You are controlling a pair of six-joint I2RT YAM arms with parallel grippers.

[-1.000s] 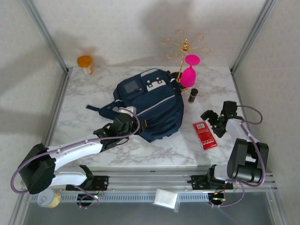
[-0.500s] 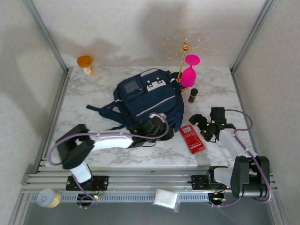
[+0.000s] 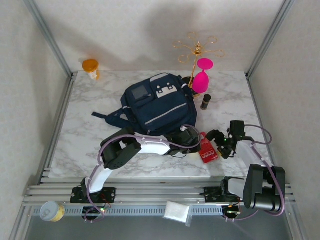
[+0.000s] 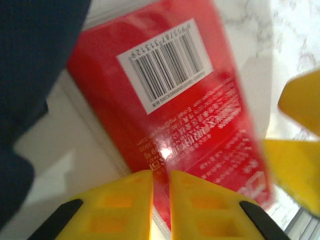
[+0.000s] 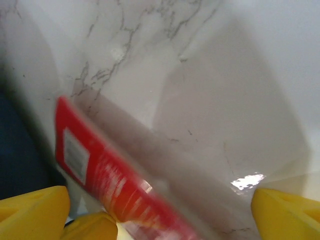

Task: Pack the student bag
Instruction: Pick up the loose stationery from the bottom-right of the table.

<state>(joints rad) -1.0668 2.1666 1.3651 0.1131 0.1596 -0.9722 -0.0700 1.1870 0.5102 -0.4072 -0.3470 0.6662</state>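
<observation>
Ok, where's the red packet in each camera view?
Top external: red packet right of centre, off the student bag's near right corner.
Left wrist: red packet mid-frame, barcode showing, student bag at left.
Right wrist: red packet lower left, tilted, student bag at left edge.
Shared landmark: the navy student bag.

**What We Counted**

We counted one student bag [image 3: 157, 107], one red packet [image 3: 207, 150], one pink glass [image 3: 200, 82], one gold rack [image 3: 196, 47], one orange pot [image 3: 91, 66] and one small dark bottle [image 3: 205, 102]. We saw two robot arms, a left arm [image 3: 150, 145] and a right arm [image 3: 252, 152]. In front we found one can [image 3: 51, 211] and one white pack [image 3: 177, 211].
</observation>
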